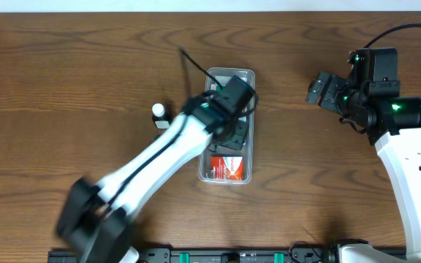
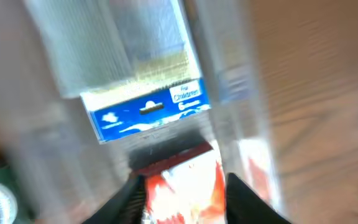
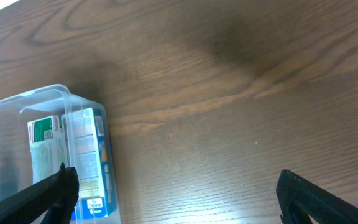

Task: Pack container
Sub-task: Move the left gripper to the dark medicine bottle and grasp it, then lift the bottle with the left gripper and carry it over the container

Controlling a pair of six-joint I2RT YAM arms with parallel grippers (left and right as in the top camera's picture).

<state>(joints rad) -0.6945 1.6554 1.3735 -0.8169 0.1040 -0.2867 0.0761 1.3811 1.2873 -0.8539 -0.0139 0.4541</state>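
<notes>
The container (image 1: 248, 76) lies at mid-desk, its long sides running from the far edge to the near edge. My left tool (image 2: 182, 200) hangs over it with its fingers (image 2: 129, 198) partly spread, one on each side of a red packet (image 2: 188, 180). A blue box (image 2: 148, 113) lies beyond. My right tool (image 3: 179, 196) is fully spread above the desk (image 3: 241, 93), toward the right edge.

The white left arm (image 1: 159, 153) stretches forward and blurs in motion, its black left tool (image 2: 182, 190) pointing down, fingers parted. The white right arm (image 1: 408, 168) is bent, its black right tool (image 3: 179, 193) spread wide.
</notes>
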